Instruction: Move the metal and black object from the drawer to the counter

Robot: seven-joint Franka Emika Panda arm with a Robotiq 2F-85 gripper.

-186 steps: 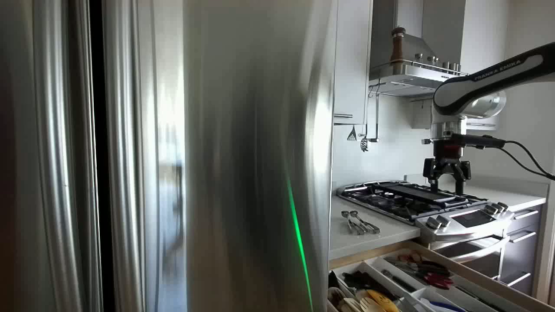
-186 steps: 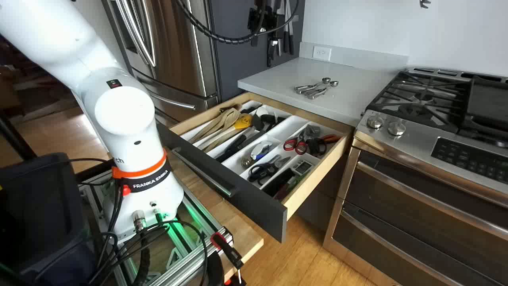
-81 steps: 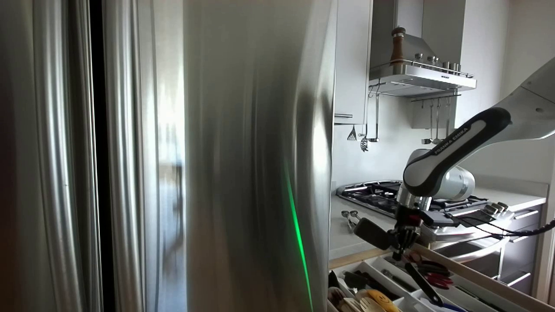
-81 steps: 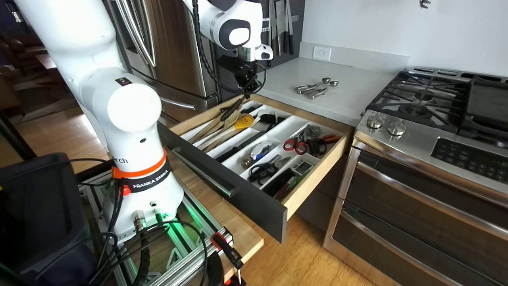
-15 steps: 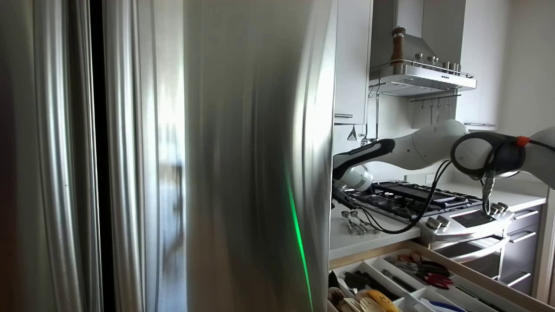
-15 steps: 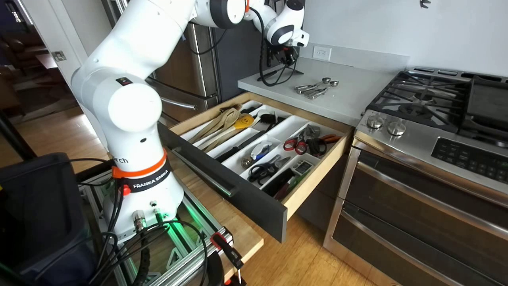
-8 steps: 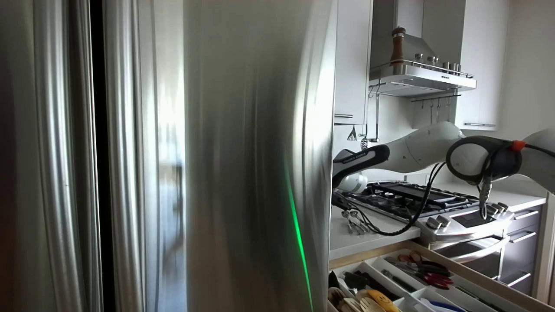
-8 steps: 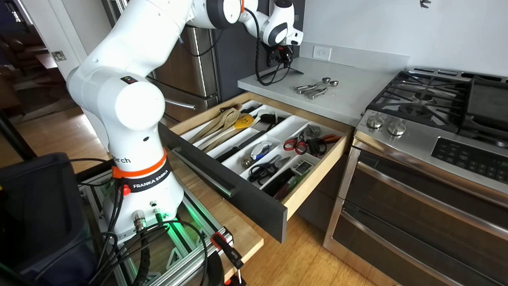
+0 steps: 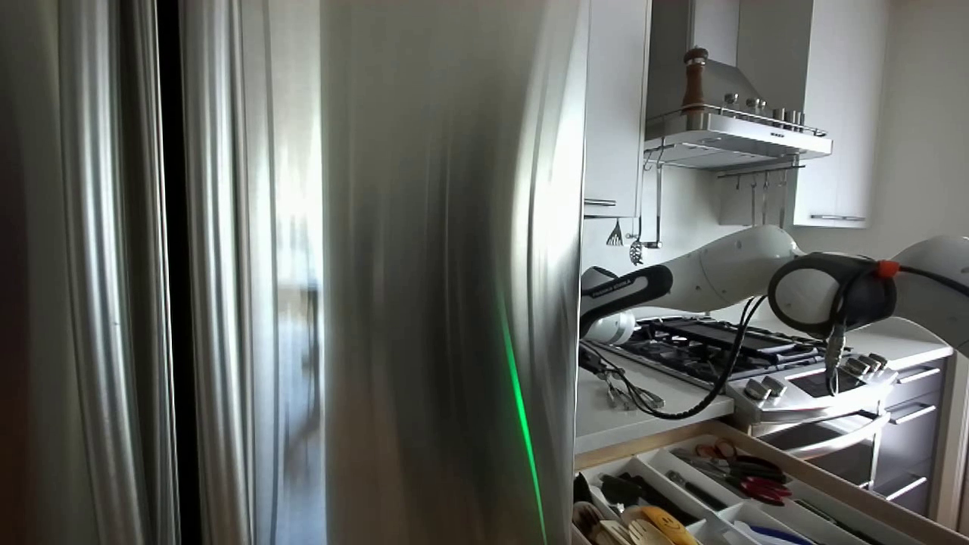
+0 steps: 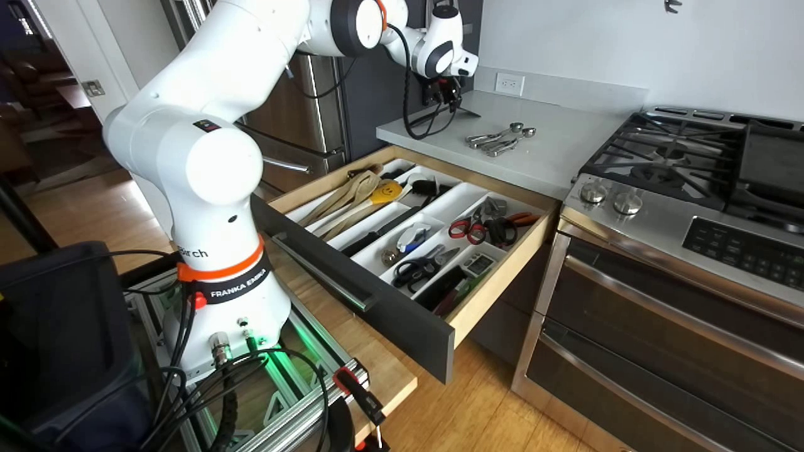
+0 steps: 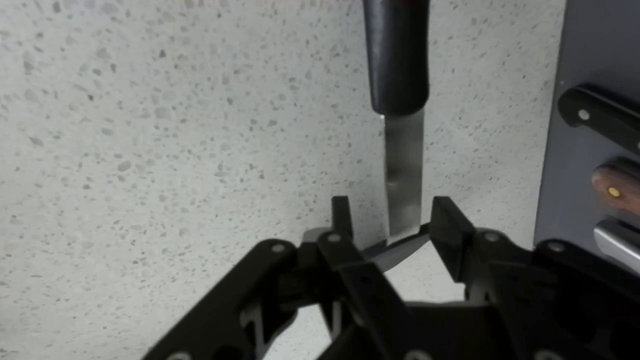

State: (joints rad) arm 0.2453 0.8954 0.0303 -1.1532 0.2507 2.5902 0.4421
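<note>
The gripper (image 11: 391, 215) is pretty clearly standing released, jaws apart, gaps showing either side of the metal and black object (image 11: 404, 155). That one's lying on the counter (image 11: 175, 150) right below the gripper. The drawer (image 10: 502, 279) is sitting lower down, well apart from it.

The counter (image 10: 565, 144) holds two scoops (image 10: 495, 136) and one metal and black utensil (image 11: 404, 142).

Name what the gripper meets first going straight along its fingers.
Probably the counter, beside the black-handled metal tool seen between the open jaws of the gripper. Depth is unclear; the tool itself might come first.
</note>
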